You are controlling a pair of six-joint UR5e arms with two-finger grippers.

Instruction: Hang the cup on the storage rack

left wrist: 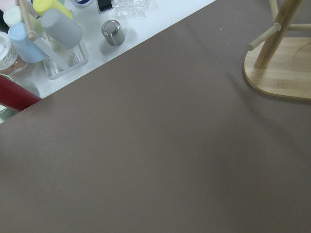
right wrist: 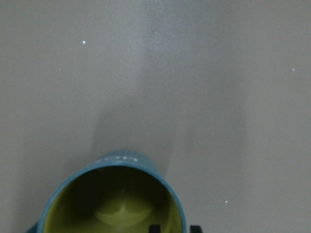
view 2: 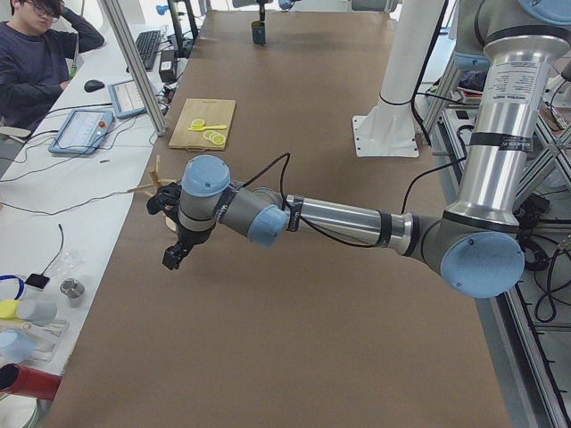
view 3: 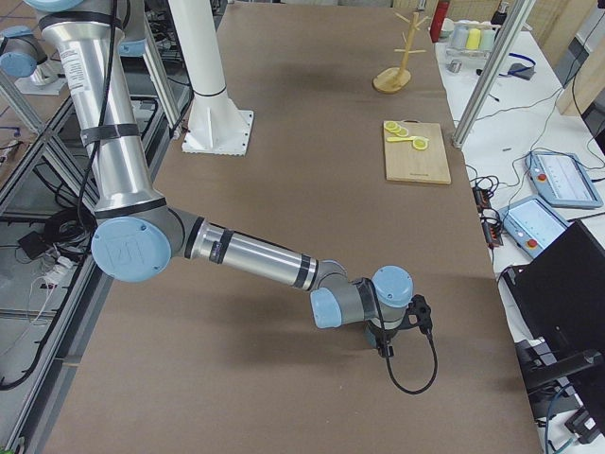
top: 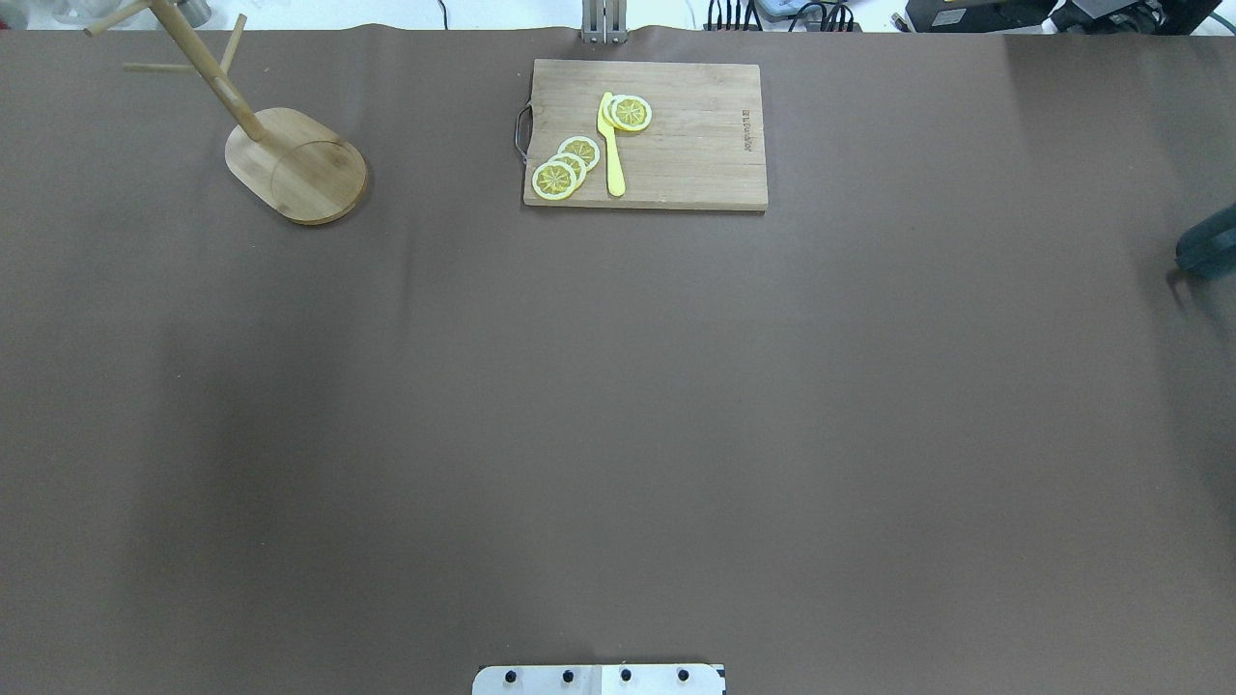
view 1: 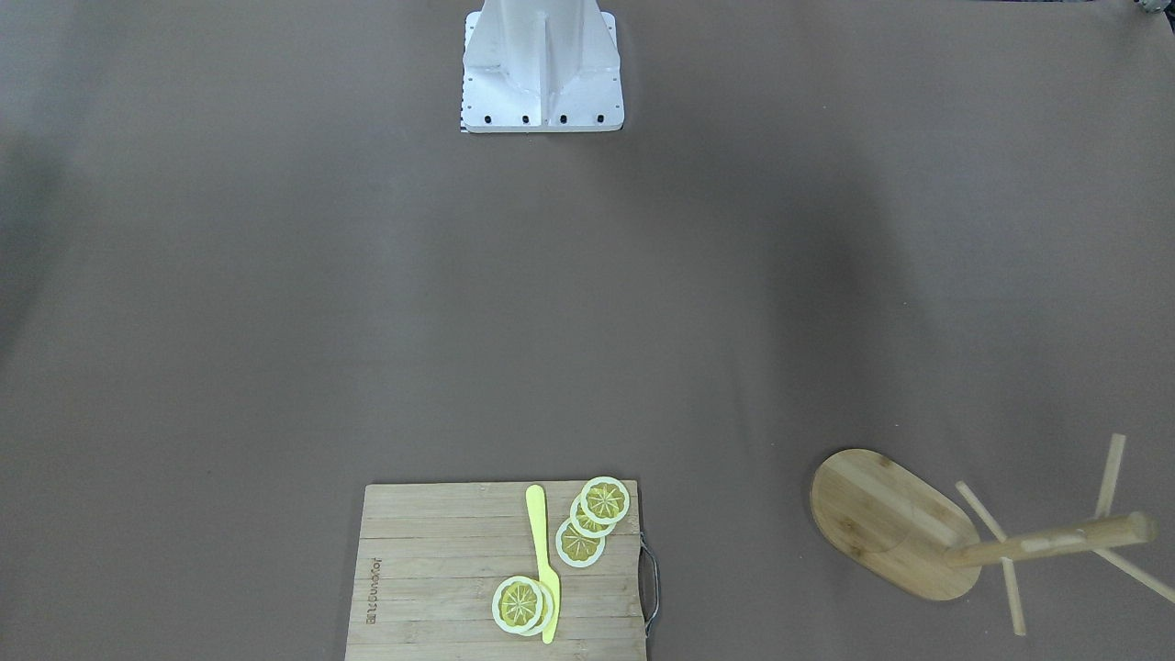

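The slate-blue cup (right wrist: 116, 213) with a yellow-olive inside fills the bottom of the right wrist view. It shows at the right edge of the overhead view (top: 1207, 246) and small at the far end in the exterior left view (view 2: 259, 34). My right gripper (right wrist: 174, 229) straddles its rim, one finger inside and one outside, closing on the wall. The bamboo storage rack (top: 299, 169) stands at the far left corner, with all its visible pegs bare. It also shows in the front-facing view (view 1: 918, 532) and the left wrist view (left wrist: 282, 73). My left gripper (view 2: 174, 257) hovers near the rack; I cannot tell if it is open.
A wooden cutting board (top: 676, 145) with lemon slices and a yellow knife (top: 611, 145) lies at the far middle. The robot's white base (view 1: 542, 73) is at the near edge. Cups and a small tin (left wrist: 112, 32) sit off the table's left end. An operator (view 2: 36, 53) sits there.
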